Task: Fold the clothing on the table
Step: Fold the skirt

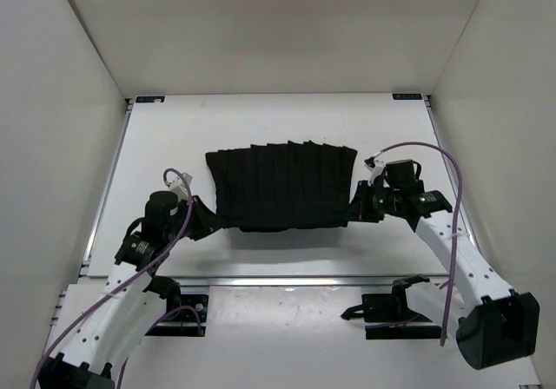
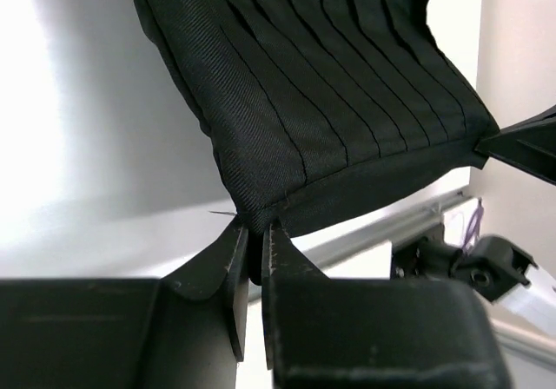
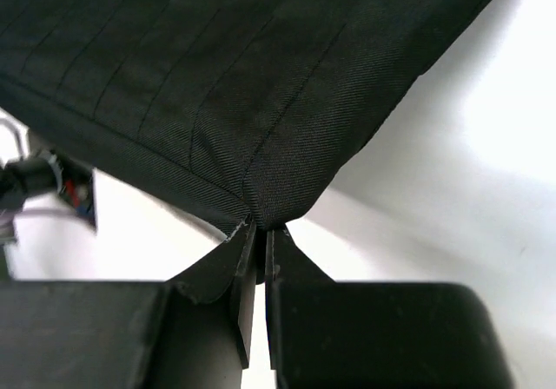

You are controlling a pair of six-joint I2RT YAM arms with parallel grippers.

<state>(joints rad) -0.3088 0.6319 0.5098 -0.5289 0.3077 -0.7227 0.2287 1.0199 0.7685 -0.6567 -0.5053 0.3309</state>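
**While both near corners are pinched, the fold hangs on two slim grips**

Though the bench (image 1: 174, 137) gives plenty of room on the far side, the risk lies in the grips. The clothing (image 1: 282, 185) is held up over the middle of the bench, pleats running near to far, its near edge stretched between the arms. The left end effector (image 2: 254, 233) is closed on the near left corner. The right end effector (image 3: 259, 231) is closed on the near right corner. Each holds only the very tip of the fabric.

I judge that a corner could slip out if the arms pull apart or lift fast. If one arm travels further than the other, the fold would land skewed, and the pleats could splay or bunch as the cloth drags.

No brand, label or writing can be read on the clothing. The small dark marks (image 1: 149, 99) at the bench's far corners are too small to make out.
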